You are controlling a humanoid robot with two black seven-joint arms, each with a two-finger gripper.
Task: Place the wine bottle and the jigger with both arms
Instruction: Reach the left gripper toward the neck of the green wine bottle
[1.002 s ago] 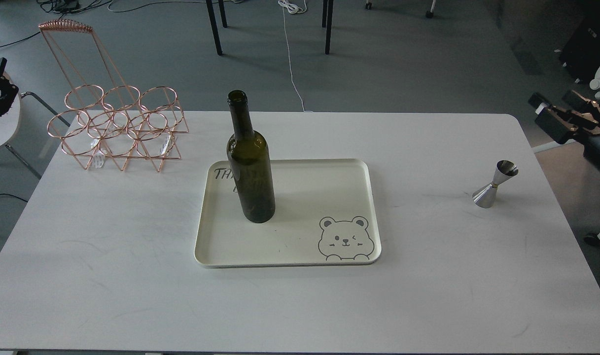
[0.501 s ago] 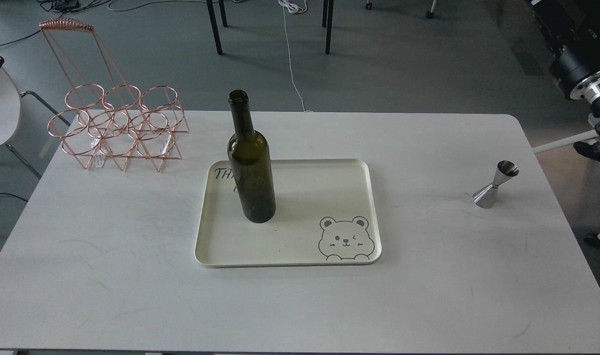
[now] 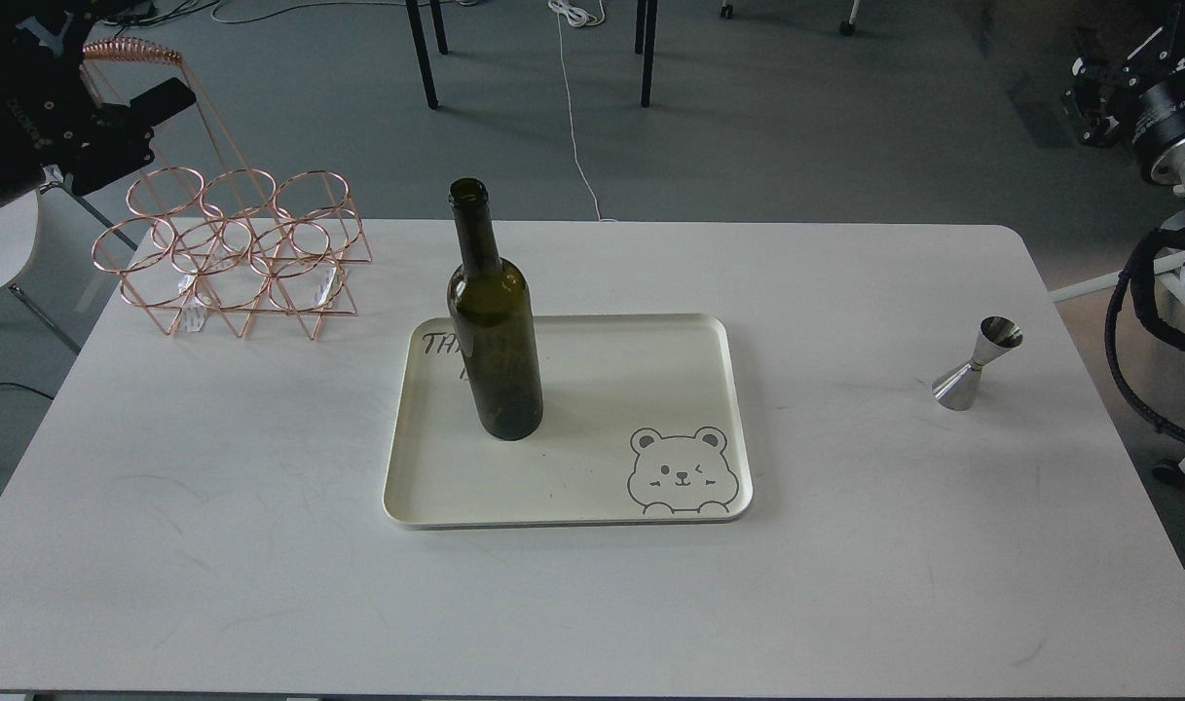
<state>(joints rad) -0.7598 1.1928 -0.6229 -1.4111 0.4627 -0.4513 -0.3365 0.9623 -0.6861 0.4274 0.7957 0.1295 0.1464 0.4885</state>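
Note:
The wine bottle [image 3: 493, 321], dark olive-green and uncapped, stands upright on the left part of a cream tray [image 3: 650, 389]. The jigger [image 3: 977, 364], small and silver, stands on the white table [image 3: 261, 584] at the right, near the edge. My left gripper [image 3: 144, 125] hangs off the table's far left corner, beside the copper rack's handle, with its two dark fingers apart and nothing between them. My right arm's end [image 3: 1103, 73] shows at the top right, off the table and far behind the jigger. Its fingers can't be told apart.
A copper wire bottle rack [image 3: 232, 253] with several rings and a tall handle stands at the table's far left. The tray has a bear drawing [image 3: 683, 472] at its front right corner. Chair legs and cables lie on the floor beyond the table.
The left arm has swung in from the left edge up to the rack's handle. The right arm has shifted at the top right. Bottle and jigger have not moved.

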